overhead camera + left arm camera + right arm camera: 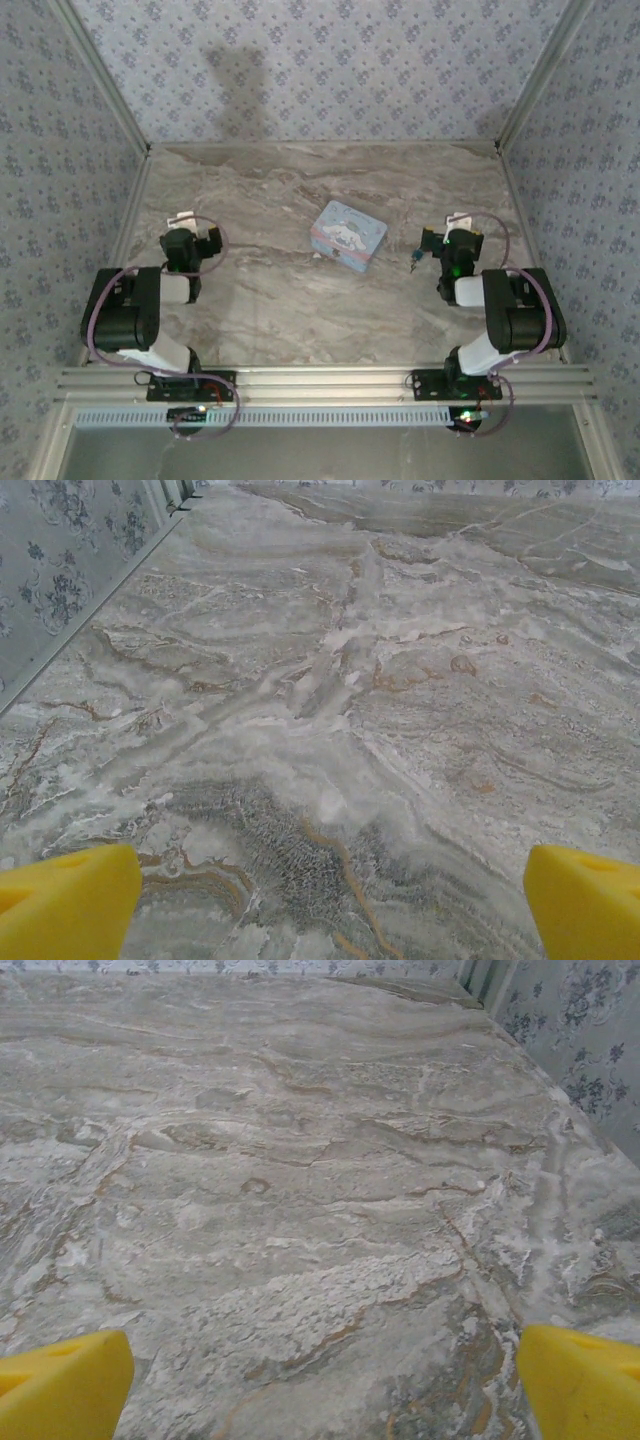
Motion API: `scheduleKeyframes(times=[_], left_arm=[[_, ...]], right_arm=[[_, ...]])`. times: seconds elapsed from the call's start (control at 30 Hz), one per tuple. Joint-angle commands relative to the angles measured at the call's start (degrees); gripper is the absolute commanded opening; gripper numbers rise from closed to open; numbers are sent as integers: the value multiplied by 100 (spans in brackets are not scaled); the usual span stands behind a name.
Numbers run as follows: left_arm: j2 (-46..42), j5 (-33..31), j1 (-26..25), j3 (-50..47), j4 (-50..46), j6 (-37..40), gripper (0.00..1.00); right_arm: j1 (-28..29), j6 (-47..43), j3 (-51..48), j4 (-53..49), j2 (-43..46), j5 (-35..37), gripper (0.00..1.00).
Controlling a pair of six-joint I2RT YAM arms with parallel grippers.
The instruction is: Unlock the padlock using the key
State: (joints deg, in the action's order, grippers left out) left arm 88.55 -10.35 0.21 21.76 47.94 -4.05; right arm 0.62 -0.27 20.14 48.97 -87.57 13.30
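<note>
A tiny dark thing (413, 258) lies on the marble table (300, 300) just left of my right gripper (446, 230); it looks like the padlock, though it is too small to be sure. The key is too small to make out. My left gripper (196, 228) rests low at the table's left side, far from it. In the left wrist view the yellow fingertips (65, 900) stand wide apart over bare marble, so that gripper (330, 910) is open. The right wrist view shows the same: yellow fingertips (60, 1385) spread, gripper (320, 1385) open, nothing between.
A pale blue cartoon-printed tin (347, 235) sits mid-table between the two arms. Patterned walls enclose the table on the left (60, 570), right (590, 1040) and far sides. An aluminium rail (320, 382) runs along the near edge.
</note>
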Motion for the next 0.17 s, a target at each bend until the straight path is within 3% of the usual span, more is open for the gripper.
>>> scheduleKeyframes(times=[0.0, 0.13], left_arm=[[-57, -141, -63, 83, 102, 91, 98], [-28, -780, -413, -110, 542, 314, 98]], right_arm=[[-85, 45, 134, -19, -11, -249, 100], [-75, 37, 91, 48, 29, -249, 100]])
